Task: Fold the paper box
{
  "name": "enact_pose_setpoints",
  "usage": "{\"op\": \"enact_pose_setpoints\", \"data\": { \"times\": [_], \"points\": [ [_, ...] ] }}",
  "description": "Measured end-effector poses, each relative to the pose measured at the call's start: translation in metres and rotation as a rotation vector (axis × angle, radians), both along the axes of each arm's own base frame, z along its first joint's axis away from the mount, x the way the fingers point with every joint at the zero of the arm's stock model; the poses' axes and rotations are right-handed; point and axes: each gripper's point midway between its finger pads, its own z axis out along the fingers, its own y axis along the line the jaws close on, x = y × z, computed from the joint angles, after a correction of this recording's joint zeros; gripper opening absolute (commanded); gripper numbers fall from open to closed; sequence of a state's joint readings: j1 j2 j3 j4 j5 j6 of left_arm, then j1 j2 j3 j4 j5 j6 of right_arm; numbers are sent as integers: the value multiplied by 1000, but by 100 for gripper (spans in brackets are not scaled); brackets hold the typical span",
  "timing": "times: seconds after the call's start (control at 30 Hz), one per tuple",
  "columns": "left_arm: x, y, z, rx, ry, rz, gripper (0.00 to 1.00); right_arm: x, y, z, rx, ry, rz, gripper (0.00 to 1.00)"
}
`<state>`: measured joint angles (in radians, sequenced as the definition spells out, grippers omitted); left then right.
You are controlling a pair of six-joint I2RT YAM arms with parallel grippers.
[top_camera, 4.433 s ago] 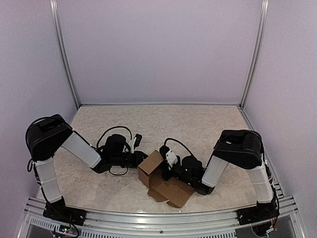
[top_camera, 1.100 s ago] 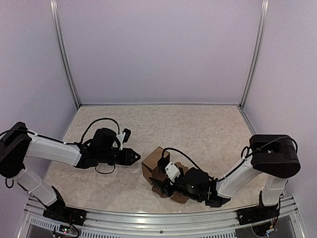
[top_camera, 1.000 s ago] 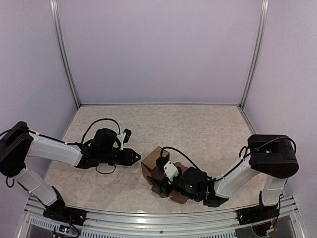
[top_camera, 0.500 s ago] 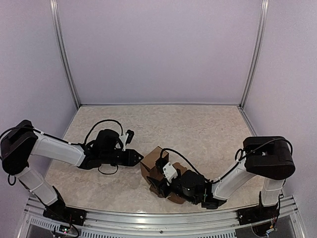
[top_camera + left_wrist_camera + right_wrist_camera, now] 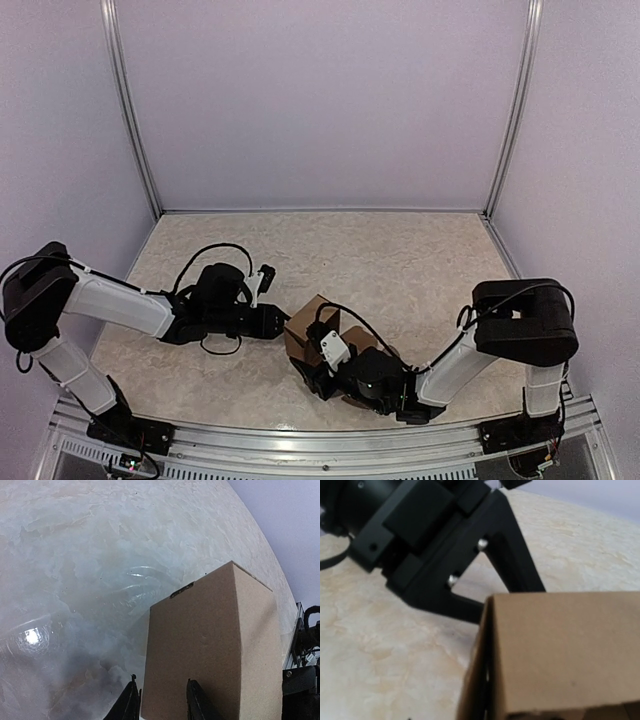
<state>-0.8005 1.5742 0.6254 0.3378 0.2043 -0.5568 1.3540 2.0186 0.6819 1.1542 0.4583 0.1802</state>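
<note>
The step in hand looked like squaring up the half-formed paper box by bracing it from two sides. To do that well, the left claw needed to press flat and low against the wall, square to the crease. A push at the corner would likely only spin the carton on the table. Its fingers stood a little apart, clamped on nothing. The brown wall rose directly ahead of the fingertips, touching or very nearly so, with the wall's left vertical edge falling between them and a small slot at the top rim farther out. The right claw lay low on the opposite side, its tips hidden against or under the carton's near flaps. Its fingers were apart, about half open, though its own camera showed only the box's upper edge close ahead and the left claw beyond. Any push should be slow, with the right claw as a backstop.
</note>
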Motion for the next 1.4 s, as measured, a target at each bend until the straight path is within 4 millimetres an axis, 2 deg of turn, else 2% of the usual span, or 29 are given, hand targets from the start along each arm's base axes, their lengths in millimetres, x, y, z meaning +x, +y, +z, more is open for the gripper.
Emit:
{"op": "enact_pose_setpoints", "data": {
  "times": [0.1,0.33,0.67,1.07,1.3,1.4],
  "points": [
    [-1,-1,0,0,0,-2,32,2,2,-1,-3,-12,-9,57],
    [-9,-8,1,-10,4,-34,32,5,6,-4,-13,-56,-8,46],
    [-14,-13,4,-37,16,-59,31,5,9,-5,-14,-93,15,18],
    [-16,-19,11,-79,17,-77,31,4,10,-17,-17,-85,36,19],
    [-15,-23,9,-98,23,-82,31,5,12,-18,-11,-76,52,0],
    [-14,-24,8,-105,26,-83,32,5,12,-18,-7,-73,55,0]
  ]
}}
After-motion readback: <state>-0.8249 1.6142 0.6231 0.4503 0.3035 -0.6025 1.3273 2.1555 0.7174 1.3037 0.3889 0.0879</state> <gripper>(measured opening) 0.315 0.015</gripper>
